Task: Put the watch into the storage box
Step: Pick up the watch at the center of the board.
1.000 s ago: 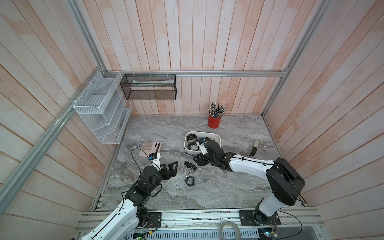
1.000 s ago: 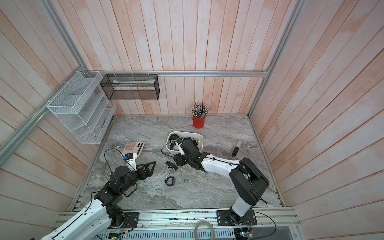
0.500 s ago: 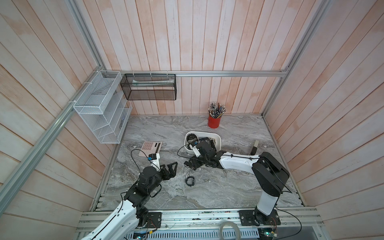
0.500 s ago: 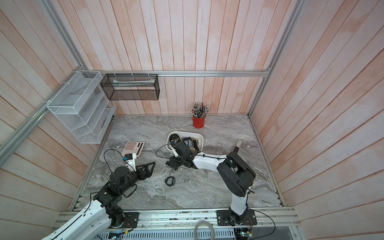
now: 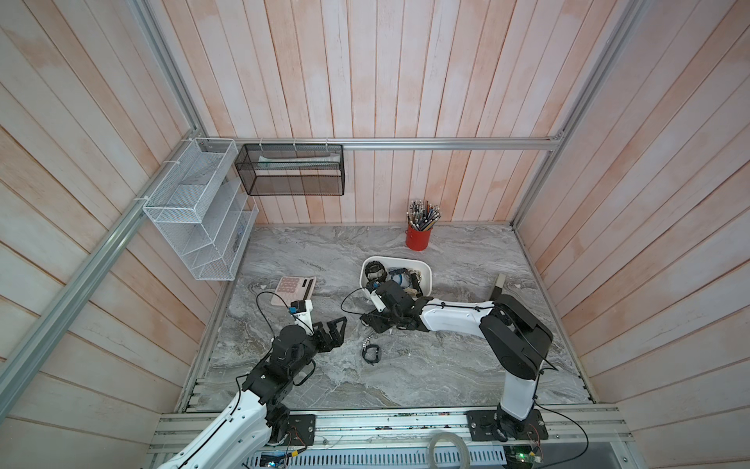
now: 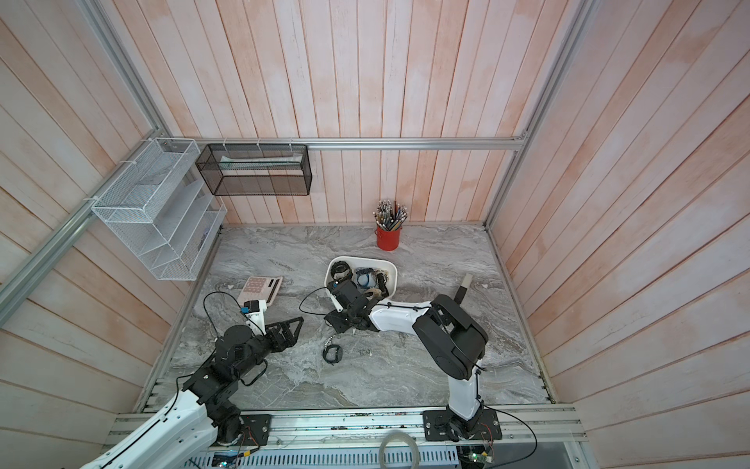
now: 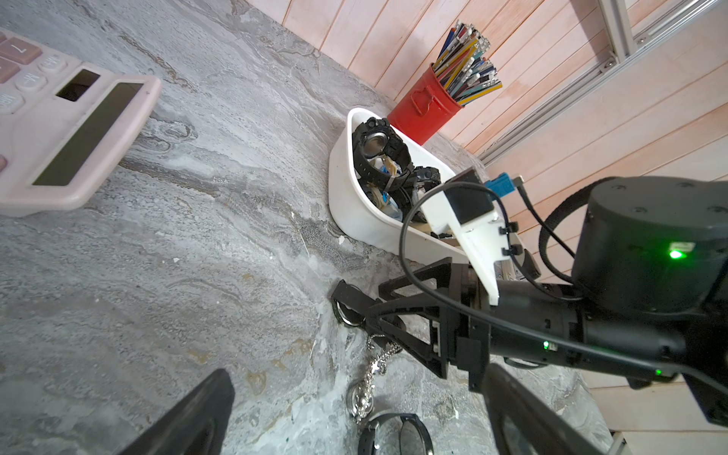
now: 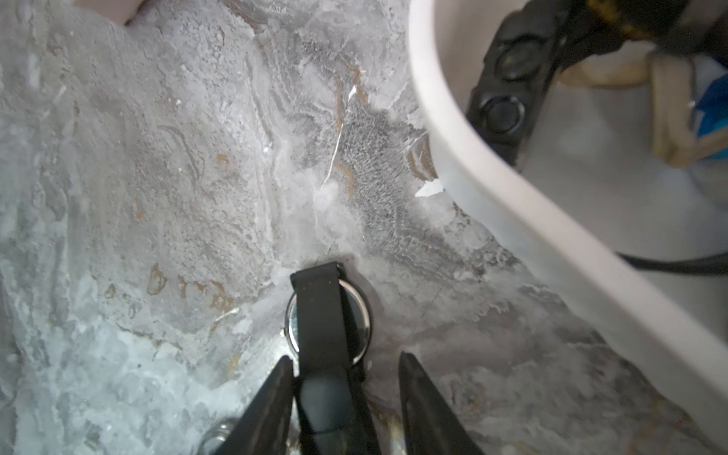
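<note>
A watch (image 8: pixel 327 315) with a round silver-rimmed face and black strap lies on the marble just in front of the white storage box (image 5: pixel 422 268) (image 8: pixel 492 189), which holds several watches. My right gripper (image 8: pixel 346 357) (image 5: pixel 373 323) is low over this watch and straddles its strap. One finger (image 8: pixel 275 394) touches the strap. A gap remains at the other finger (image 8: pixel 421 394), so the gripper is open. A black watch (image 5: pixel 371 354) (image 7: pixel 398 437) and a silver chain watch (image 7: pixel 360 398) lie nearer the front. My left gripper (image 7: pixel 354 425) (image 5: pixel 332 331) stands wide open and holds nothing, left of them.
A pink calculator (image 5: pixel 292 288) lies at the left of the table. A red pen cup (image 5: pixel 419 241) stands behind the box by the back wall. White (image 5: pixel 199 227) and black (image 5: pixel 290 170) mesh baskets hang on the walls. A small dark bar (image 5: pixel 498 284) lies at the right.
My right gripper has come forward and left from the box, down onto the black-strap watch, and its jaws have narrowed round the strap. The left arm has not moved.
</note>
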Tool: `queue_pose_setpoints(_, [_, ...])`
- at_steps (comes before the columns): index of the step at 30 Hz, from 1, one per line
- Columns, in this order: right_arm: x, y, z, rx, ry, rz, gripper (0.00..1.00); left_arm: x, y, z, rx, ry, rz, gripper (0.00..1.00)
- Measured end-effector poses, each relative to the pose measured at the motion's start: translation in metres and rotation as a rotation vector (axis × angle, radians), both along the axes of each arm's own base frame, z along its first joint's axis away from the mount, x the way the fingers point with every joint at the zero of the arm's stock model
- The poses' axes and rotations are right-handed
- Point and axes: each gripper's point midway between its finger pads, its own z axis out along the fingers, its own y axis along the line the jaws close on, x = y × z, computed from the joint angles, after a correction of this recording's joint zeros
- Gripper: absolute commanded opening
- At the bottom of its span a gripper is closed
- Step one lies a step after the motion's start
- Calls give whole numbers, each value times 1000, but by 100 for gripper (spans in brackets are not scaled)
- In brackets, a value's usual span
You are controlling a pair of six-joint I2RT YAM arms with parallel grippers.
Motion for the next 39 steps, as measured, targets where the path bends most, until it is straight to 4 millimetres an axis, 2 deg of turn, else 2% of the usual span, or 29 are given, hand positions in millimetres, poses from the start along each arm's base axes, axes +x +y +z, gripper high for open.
queue_pose_setpoints(4, [4, 5, 2, 4, -8, 4, 38, 0, 0, 0, 1, 1, -1, 99])
queue_pose_setpoints(7, [4, 6, 0, -2, -8, 10, 53, 0, 0, 0, 1, 1, -1, 99])
queue_pose_setpoints(10, [2, 4, -3, -12, 2, 6, 55, 0, 0, -2, 4, 5, 0, 100])
queue_pose_setpoints(13, [0, 5, -4, -15, 5, 8, 47, -1, 1, -3, 8, 12, -1, 100])
queue_pose_setpoints(18, [-2, 6, -4, -23, -1, 4, 25, -1, 1, -4, 9, 14, -1, 100])
queue_pose_setpoints(23, [1, 1, -6, -46, -15, -10, 17, -2, 1, -6, 14, 23, 0, 100])
queue_pose_setpoints(26, [3, -1, -3, -55, -30, -20, 16, -2, 1, -6, 14, 23, -1, 100])
queue_pose_setpoints(30, [8, -5, 17, -47, -71, -43, 16, -2, 1, -7, 16, 25, -1, 100])
queue_pose_setpoints(39, [18, -11, 97, 70, -204, -94, 16, -2, 1, -8, 18, 29, -1, 100])
